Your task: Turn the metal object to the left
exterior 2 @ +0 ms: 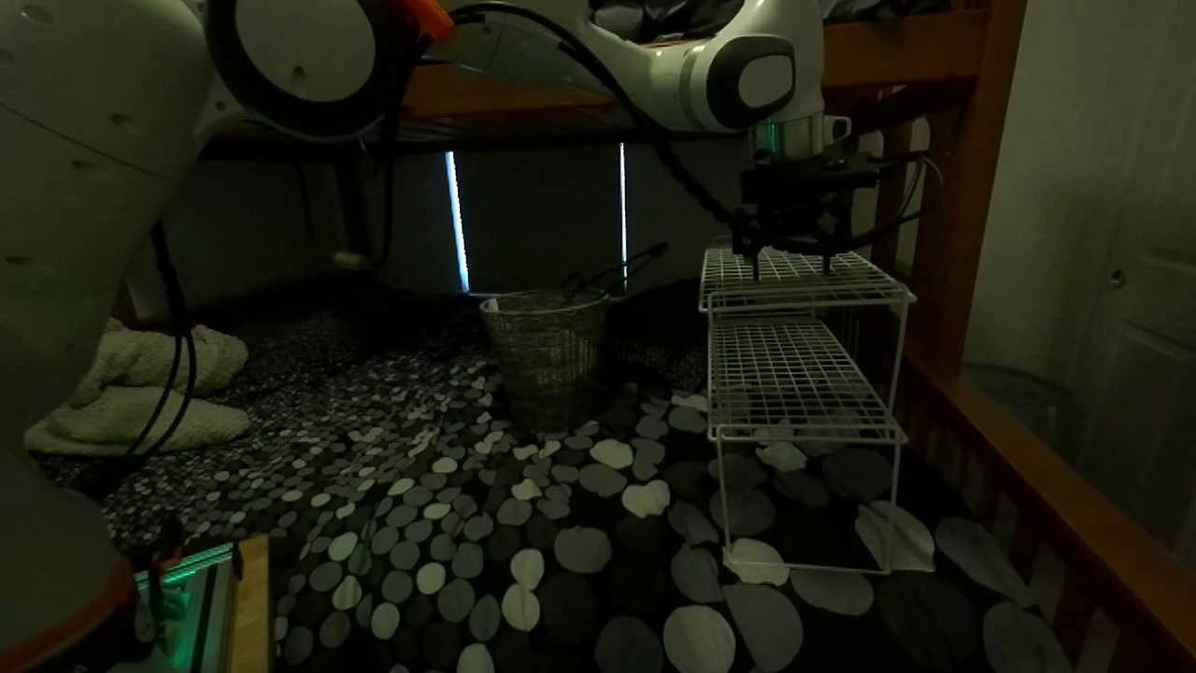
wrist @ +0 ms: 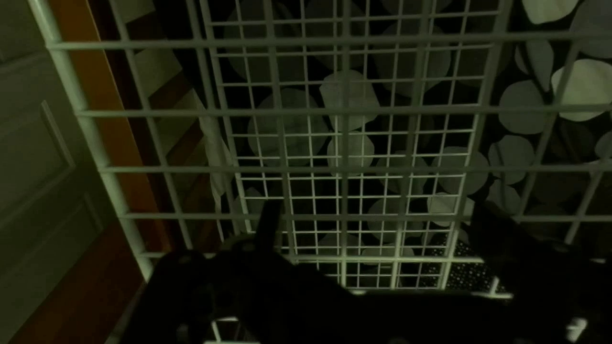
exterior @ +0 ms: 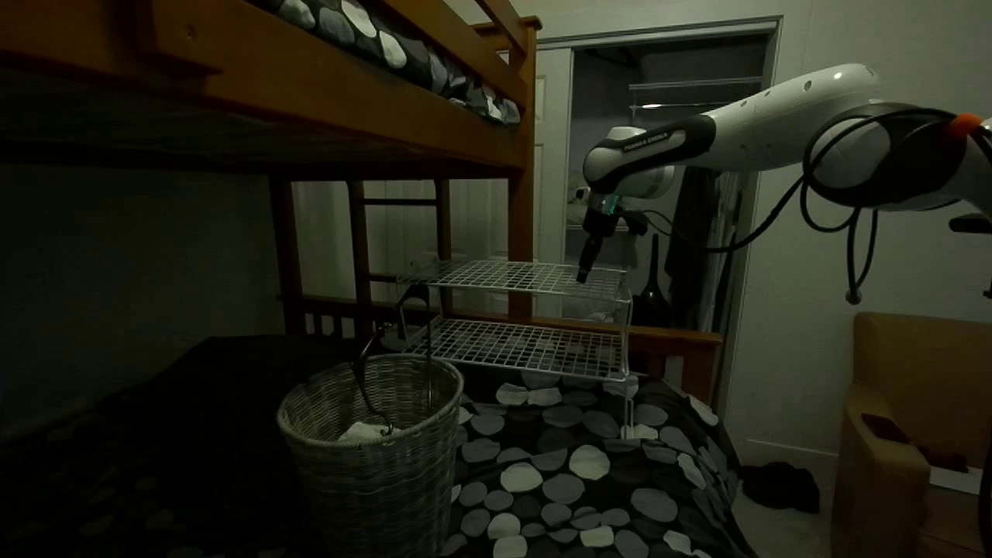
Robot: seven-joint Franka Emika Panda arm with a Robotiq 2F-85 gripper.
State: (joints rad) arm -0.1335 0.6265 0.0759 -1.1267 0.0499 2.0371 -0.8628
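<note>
The metal object, a white two-tier wire-grid rack, stands on the bed in both exterior views (exterior: 527, 347) (exterior 2: 805, 299), against the end of the bunk bed. Its top grid fills much of the wrist view (wrist: 344, 169), with the lower tier showing through it. My gripper is over the rack's top tier in both exterior views (exterior: 583, 276) (exterior 2: 790, 274) and points down. In the wrist view my gripper (wrist: 377, 206) has its two dark fingers wide apart, with only grid between them. The fingertips are at or just above the top wires; I cannot tell whether they touch.
A round woven basket (exterior: 372, 465) holding dark hangers stands beside the rack, and it also shows in an exterior view (exterior 2: 549, 360). The bed's wooden end rail (exterior 2: 1046, 467) runs along the rack's far side. The upper bunk (exterior: 372, 101) overhangs the bed.
</note>
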